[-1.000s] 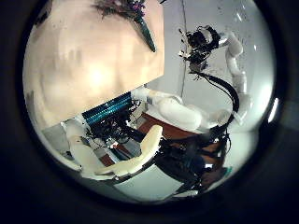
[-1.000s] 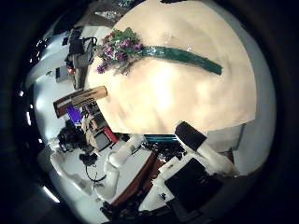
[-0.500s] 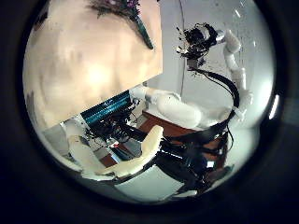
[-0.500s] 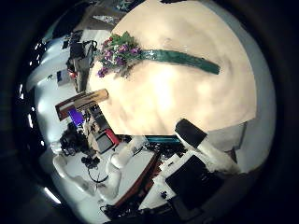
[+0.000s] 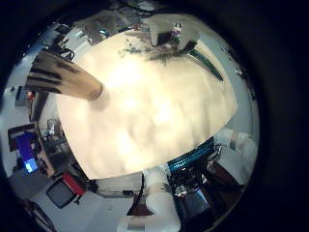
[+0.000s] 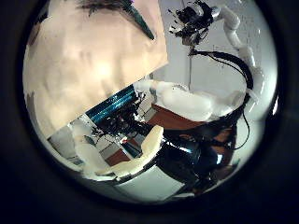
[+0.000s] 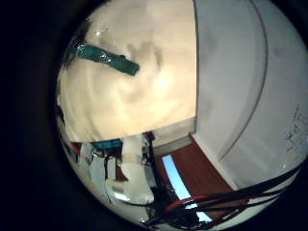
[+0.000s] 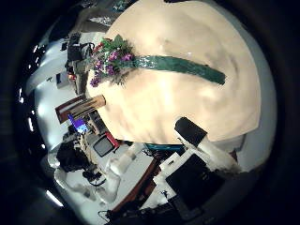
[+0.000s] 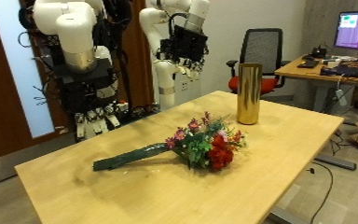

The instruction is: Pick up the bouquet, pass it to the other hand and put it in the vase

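In the outside view the bouquet [image 9: 201, 147], with red and purple flowers and a green-wrapped stem, lies flat on the wooden table [image 9: 104, 191]. A tall gold vase [image 9: 247, 93] stands upright near the table's far corner. My right hand [image 9: 99, 119] hangs open above the table's edge near the stem end and holds nothing. The right thumb side palm view shows the bouquet [image 8: 141, 63] below. The left little finger side palm view shows the vase [image 5: 68, 77] and the bouquet [image 5: 172, 50].
A black office chair [image 9: 266, 47] and a desk with a monitor [image 9: 353, 33] stand behind the table's far side. The table's front edge runs well in front of the bouquet.
Both palm views have shifted a little, so both hands have moved slightly. The bouquet still lies on the table.
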### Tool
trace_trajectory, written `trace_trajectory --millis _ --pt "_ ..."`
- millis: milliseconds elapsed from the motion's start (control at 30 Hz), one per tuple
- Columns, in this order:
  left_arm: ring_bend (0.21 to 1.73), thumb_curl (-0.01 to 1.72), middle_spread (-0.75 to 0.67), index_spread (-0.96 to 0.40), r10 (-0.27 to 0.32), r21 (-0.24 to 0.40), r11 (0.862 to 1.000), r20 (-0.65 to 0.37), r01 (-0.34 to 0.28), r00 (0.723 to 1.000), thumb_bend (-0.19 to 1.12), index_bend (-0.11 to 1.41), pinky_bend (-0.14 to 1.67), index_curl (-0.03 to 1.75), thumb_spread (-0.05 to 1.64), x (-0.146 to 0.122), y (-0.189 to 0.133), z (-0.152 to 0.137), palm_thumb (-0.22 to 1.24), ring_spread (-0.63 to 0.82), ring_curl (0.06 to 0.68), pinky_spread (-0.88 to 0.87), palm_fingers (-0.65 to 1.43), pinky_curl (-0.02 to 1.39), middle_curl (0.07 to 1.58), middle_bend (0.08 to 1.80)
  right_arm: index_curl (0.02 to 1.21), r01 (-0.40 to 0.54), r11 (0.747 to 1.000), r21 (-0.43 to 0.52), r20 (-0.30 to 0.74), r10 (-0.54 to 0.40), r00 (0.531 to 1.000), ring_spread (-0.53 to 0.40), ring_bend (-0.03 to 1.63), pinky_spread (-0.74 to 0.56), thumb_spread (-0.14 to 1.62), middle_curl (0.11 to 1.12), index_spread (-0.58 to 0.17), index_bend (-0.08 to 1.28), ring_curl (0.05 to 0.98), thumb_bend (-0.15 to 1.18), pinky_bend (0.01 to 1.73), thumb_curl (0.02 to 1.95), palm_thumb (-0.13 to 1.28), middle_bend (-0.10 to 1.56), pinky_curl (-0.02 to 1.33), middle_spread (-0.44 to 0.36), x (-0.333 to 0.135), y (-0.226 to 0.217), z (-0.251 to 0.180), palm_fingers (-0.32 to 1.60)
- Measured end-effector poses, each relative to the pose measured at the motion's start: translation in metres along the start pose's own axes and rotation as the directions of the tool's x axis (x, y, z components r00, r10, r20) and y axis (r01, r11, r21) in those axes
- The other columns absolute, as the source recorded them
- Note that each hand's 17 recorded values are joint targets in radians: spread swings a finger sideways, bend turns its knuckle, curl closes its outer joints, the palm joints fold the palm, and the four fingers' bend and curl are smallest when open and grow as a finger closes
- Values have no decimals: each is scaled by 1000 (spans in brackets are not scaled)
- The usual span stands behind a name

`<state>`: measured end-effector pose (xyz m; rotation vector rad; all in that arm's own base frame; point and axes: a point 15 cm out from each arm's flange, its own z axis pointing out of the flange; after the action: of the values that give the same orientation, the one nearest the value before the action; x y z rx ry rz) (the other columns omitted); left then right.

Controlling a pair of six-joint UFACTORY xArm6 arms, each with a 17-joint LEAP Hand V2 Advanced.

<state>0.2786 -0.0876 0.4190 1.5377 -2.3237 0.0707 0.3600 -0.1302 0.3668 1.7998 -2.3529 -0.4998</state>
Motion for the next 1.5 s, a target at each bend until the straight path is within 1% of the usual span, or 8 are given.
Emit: trace_trajectory --millis 267,367,533,733,967,1133,1233,1500 --pt "464 323 422 275 25 -10 1000 7 -25 1000 -36 170 228 319 802 -1 -12 -4 268 585 197 570 98 312 311 192 258 5 996 -87 9 -4 1000 97 343 266 996 339 -306 158 252 -26 302 355 686 204 317 24 -2 -1 34 192" --pt "461 322 421 275 30 0 1000 -6 -30 1000 -37 171 229 320 803 -3 -13 -6 265 588 198 570 96 312 310 191 259 3 997 -78 9 -2 1000 97 339 267 996 341 -300 158 250 -26 304 354 686 209 315 17 -2 -5 35 196" --pt "461 319 422 275 34 2 999 -49 -34 998 -36 171 231 322 815 -7 -12 -6 261 589 199 570 95 313 307 191 259 -4 1000 -4 4 4 1000 94 351 254 996 344 -272 155 250 -26 308 353 686 213 314 13 3 -26 38 206" --pt "461 318 422 275 14 0 1000 -64 -14 998 -36 171 231 323 819 -15 -7 -8 261 590 201 570 94 313 307 191 257 -14 998 -57 11 15 1000 97 355 251 989 347 -245 152 249 -26 315 353 683 227 312 25 7 -47 68 212" --pt "460 317 422 282 11 1 1000 -88 -11 996 -35 171 232 323 819 -18 -2 -8 261 590 202 570 94 312 307 191 249 -19 999 -34 9 19 1000 98 374 253 987 347 -236 142 252 -26 340 350 680 229 314 42 11 -63 84 193" --pt "459 317 422 283 22 7 1000 -83 -21 996 -35 171 232 323 819 -14 -2 -10 261 590 203 570 94 312 307 191 243 -21 999 -34 9 22 1000 129 385 285 988 346 -247 143 251 -27 376 348 670 228 319 60 10 -65 92 172" --pt "459 317 422 283 23 10 1000 -82 -23 996 -35 171 232 323 819 -14 -3 -11 261 590 203 570 94 312 307 191 238 -28 999 -17 14 29 999 164 402 352 983 344 -248 139 251 -27 445 346 663 220 328 64 10 -68 92 180" --pt "456 318 422 283 19 7 1000 -84 -19 996 -35 171 228 324 820 -15 -3 -9 263 592 201 571 93 314 308 192 238 -40 999 -18 22 41 999 180 454 398 981 348 -248 144 256 -26 489 345 663 228 325 65 13 -67 119 184"
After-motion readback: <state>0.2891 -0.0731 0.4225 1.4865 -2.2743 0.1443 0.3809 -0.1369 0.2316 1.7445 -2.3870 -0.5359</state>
